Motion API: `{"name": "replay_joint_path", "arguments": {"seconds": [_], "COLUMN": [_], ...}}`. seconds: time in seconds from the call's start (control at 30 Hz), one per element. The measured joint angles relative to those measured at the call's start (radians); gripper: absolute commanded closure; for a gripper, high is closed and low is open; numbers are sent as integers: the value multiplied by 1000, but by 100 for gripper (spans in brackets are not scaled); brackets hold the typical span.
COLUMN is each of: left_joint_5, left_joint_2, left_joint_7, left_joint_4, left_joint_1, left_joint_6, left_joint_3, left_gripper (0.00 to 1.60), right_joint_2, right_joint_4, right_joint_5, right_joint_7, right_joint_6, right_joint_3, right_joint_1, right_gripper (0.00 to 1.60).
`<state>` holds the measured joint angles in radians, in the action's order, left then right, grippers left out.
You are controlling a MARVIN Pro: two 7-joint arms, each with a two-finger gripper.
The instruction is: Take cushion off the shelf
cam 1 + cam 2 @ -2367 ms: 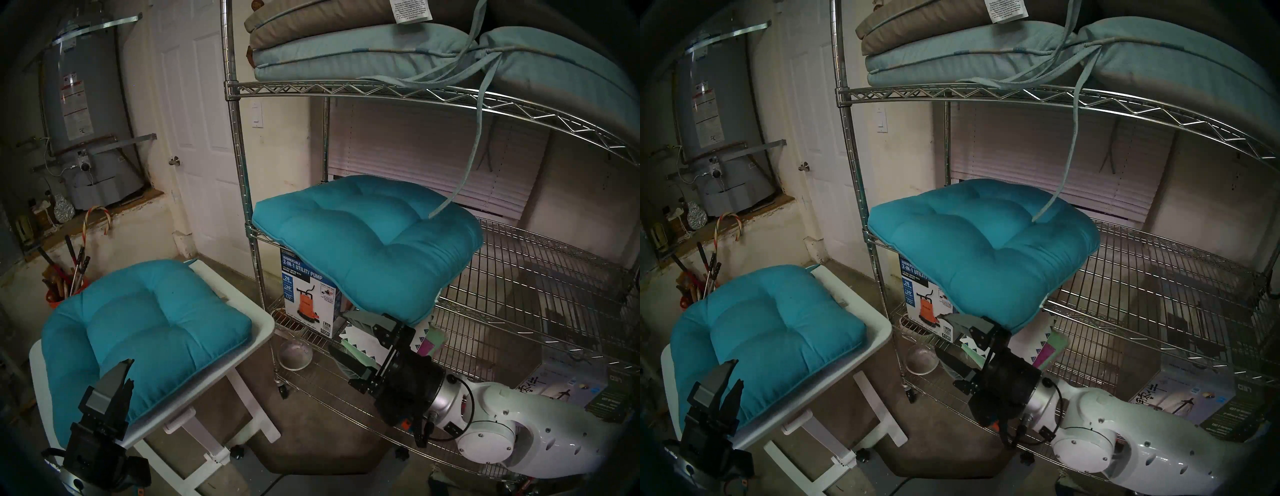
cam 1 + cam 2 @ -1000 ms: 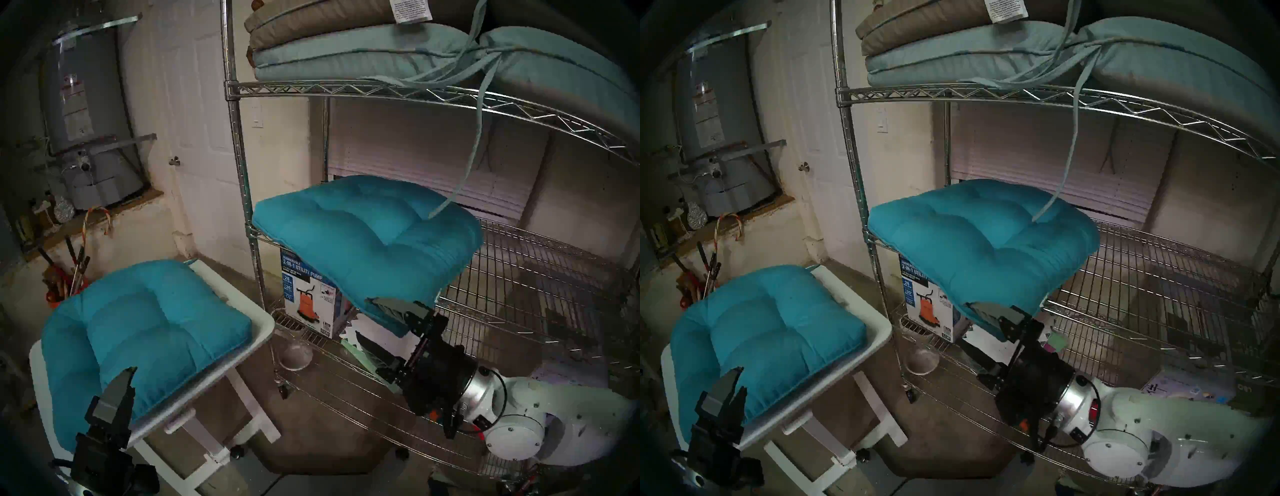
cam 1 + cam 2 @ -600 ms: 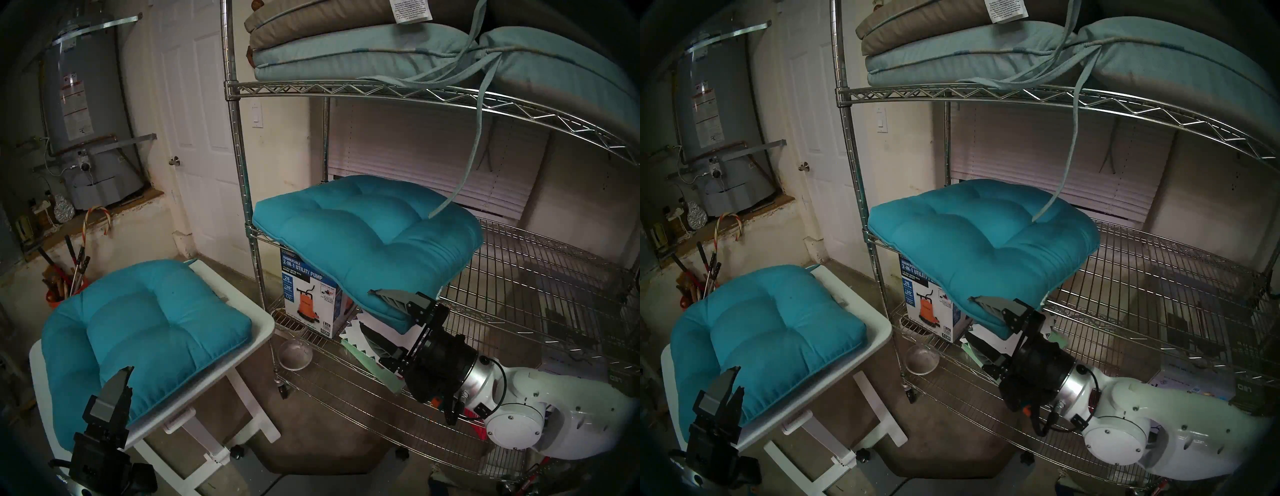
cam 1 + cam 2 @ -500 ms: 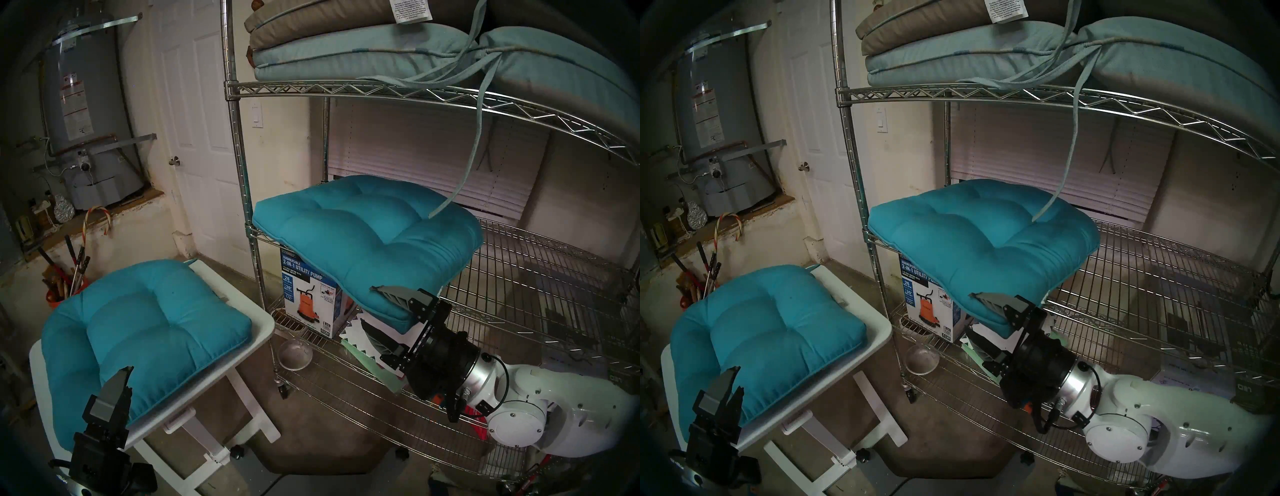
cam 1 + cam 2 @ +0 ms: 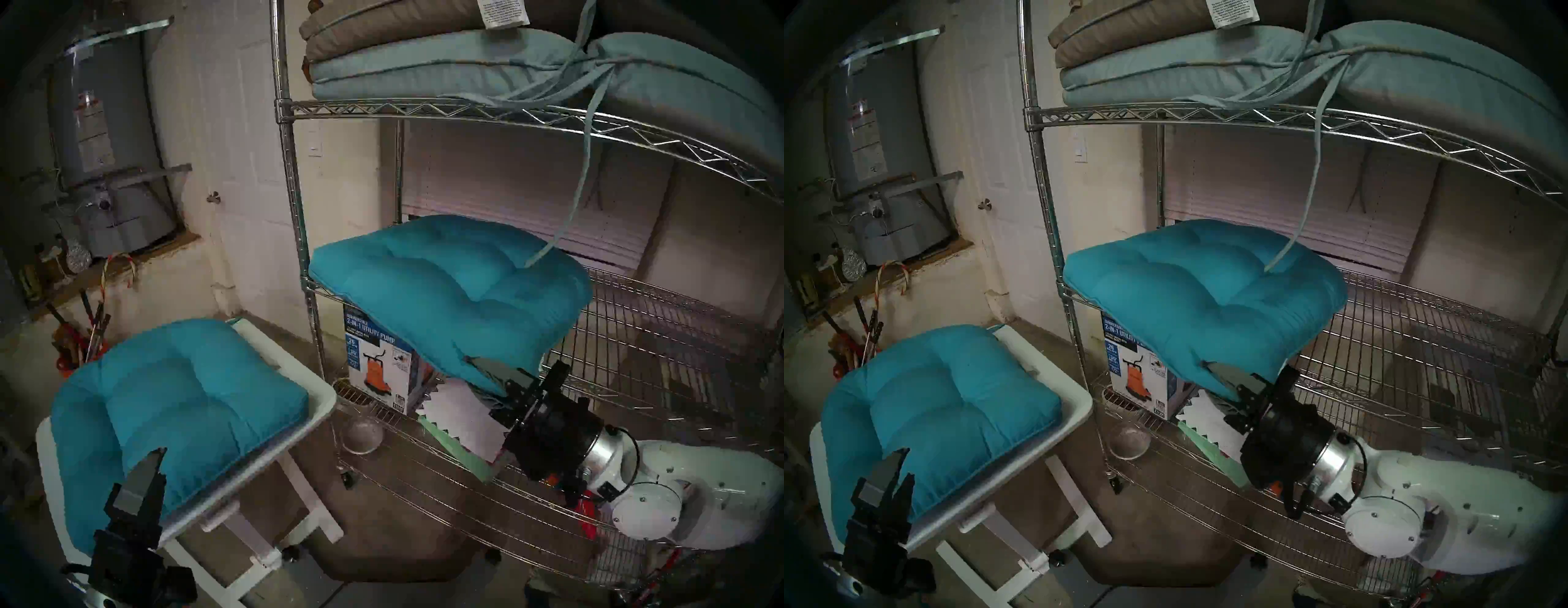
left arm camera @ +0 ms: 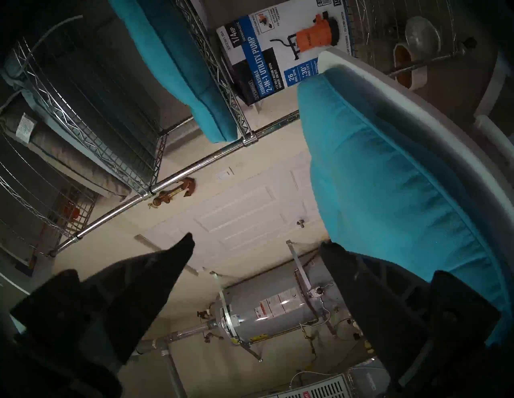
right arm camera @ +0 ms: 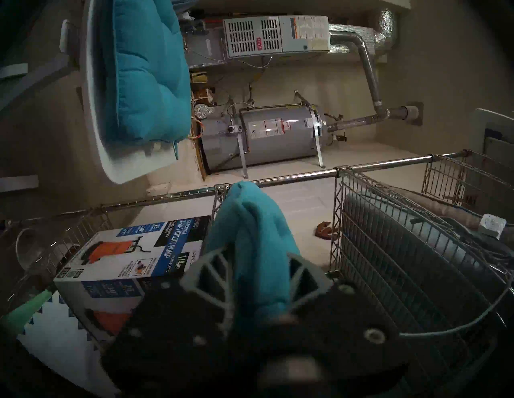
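A teal tufted cushion (image 5: 445,288) lies on the middle tier of the chrome wire shelf (image 5: 292,191), with its front corner hanging over the edge. My right gripper (image 5: 477,375) is shut on that front corner. The right wrist view shows the teal fabric (image 7: 250,222) pinched between both fingers (image 7: 208,266). My left gripper (image 5: 155,465) is open and empty, just in front of a second teal cushion (image 5: 178,399) that lies on the small white table (image 5: 326,401). In the left wrist view its jaws stand wide apart beside that cushion (image 6: 389,180).
Pale blue and tan cushions (image 5: 424,63) are stacked on the top tier, and one strap (image 5: 581,178) hangs down onto the teal cushion. A utility pump box (image 5: 377,365) and a glass bowl (image 5: 360,433) sit below. A water heater (image 5: 106,148) and a tool bucket (image 5: 80,348) stand at the left.
My right gripper rose from under the cushion's front corner, took the corner between its jaws and closed on it. The left gripper has barely moved.
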<state>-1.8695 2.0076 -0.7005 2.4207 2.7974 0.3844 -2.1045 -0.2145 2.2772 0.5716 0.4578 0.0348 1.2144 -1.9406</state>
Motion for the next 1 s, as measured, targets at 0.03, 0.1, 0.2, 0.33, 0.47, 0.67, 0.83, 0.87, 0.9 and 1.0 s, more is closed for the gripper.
{"name": "replay_joint_path", "arguments": {"seconds": [0.03,0.1,0.2,0.33,0.47,0.67,0.83,0.87,0.9,1.0], "left_joint_5": [1,2,3,4,5,6,8,10,12,15], "left_joint_2": [0,0,0,0,0,0,0,0,0,0], "left_joint_7": [-1,-3,-7,-10,-13,-15,-16,-16,-16,-16], "left_joint_4": [0,0,0,0,0,0,0,0,0,0], "left_joint_1": [1,3,6,10,13,14,15,15,15,15], "left_joint_6": [0,0,0,0,-1,-3,-4,-4,-4,-4], "left_joint_3": [1,4,7,11,13,15,14,13,10,6], "left_gripper": [0,0,0,0,0,0,0,0,0,0], "right_joint_2": [7,20,38,55,69,86,93,95,98,101], "right_joint_4": [-1,-3,-7,-10,-16,-27,-41,-45,-51,-57], "right_joint_5": [-4,-11,-21,-30,-34,-36,-37,-37,-37,-37], "right_joint_7": [8,21,39,57,74,103,122,127,136,147], "right_joint_6": [2,6,12,18,23,26,25,25,24,24], "right_joint_3": [4,14,34,62,90,142,174,182,196,213], "right_joint_1": [-6,-20,-42,-70,-102,-162,-199,-208,-226,-247], "right_gripper": [160,160,160,160,160,160,160,160,160,160]}}
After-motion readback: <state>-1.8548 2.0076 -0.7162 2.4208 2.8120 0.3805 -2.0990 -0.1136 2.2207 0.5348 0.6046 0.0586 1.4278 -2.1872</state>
